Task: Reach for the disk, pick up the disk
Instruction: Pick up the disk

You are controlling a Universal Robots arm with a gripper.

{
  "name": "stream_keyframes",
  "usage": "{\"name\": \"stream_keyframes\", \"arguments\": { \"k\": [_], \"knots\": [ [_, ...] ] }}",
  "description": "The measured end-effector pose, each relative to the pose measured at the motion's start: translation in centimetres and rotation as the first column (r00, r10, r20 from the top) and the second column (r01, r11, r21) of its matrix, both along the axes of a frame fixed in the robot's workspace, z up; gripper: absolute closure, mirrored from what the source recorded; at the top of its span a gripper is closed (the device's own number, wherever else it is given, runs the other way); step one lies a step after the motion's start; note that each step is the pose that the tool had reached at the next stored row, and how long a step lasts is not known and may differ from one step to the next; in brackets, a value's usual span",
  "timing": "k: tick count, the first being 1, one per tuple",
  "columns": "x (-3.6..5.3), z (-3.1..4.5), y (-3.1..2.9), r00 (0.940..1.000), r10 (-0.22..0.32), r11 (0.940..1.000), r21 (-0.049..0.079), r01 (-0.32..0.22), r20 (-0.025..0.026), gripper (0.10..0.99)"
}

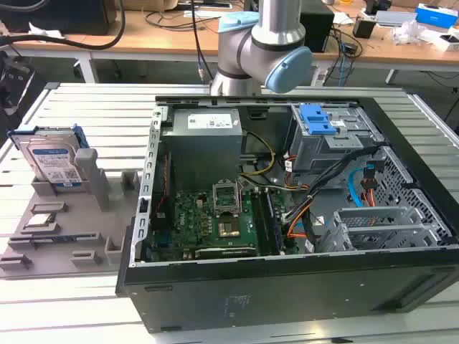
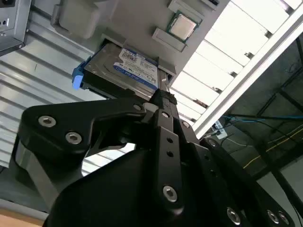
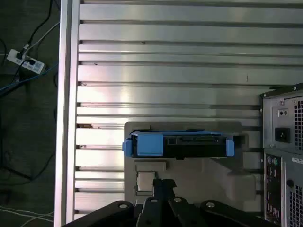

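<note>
The disk [image 1: 51, 159] is a silver hard drive with a white-and-blue label in a blue bracket. It stands on edge in a slot of the grey holder [image 1: 64, 222] at the exterior view's left. In the second wrist view the disk [image 2: 137, 68] lies beyond my gripper [image 2: 162, 96], whose black fingers are pressed together with nothing between them. In the first wrist view the disk [image 3: 177, 144] appears edge-on, a short way from the gripper [image 3: 163, 183] and apart from it.
An open computer case [image 1: 287, 215] takes up the middle of the slatted metal table [image 1: 93, 107], with a blue-topped drive cage [image 1: 323, 132] inside. A small square processor chip [image 2: 182, 27] rests on the holder beside the disk. The case's rear panel [image 3: 284, 156] stands close to the holder.
</note>
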State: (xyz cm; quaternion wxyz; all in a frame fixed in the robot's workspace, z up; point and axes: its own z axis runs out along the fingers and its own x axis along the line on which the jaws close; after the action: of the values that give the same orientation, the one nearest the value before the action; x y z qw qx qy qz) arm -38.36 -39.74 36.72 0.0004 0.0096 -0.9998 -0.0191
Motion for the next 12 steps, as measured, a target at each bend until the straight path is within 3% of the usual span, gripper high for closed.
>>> {"name": "stream_keyframes", "arguments": {
  "k": [4, 8, 12],
  "knots": [
    [0.00, 0.00, 0.00, 0.9960, 0.089, 0.9960, 0.000, -0.089, 0.0000, 0.980],
    [0.00, 0.00, 0.00, 0.9833, 0.182, 0.9833, 0.000, -0.182, 0.0000, 0.980],
    [0.00, 0.00, 0.00, 0.9745, 0.224, 0.9745, 0.000, -0.224, 0.0000, 0.980]
  ]
}}
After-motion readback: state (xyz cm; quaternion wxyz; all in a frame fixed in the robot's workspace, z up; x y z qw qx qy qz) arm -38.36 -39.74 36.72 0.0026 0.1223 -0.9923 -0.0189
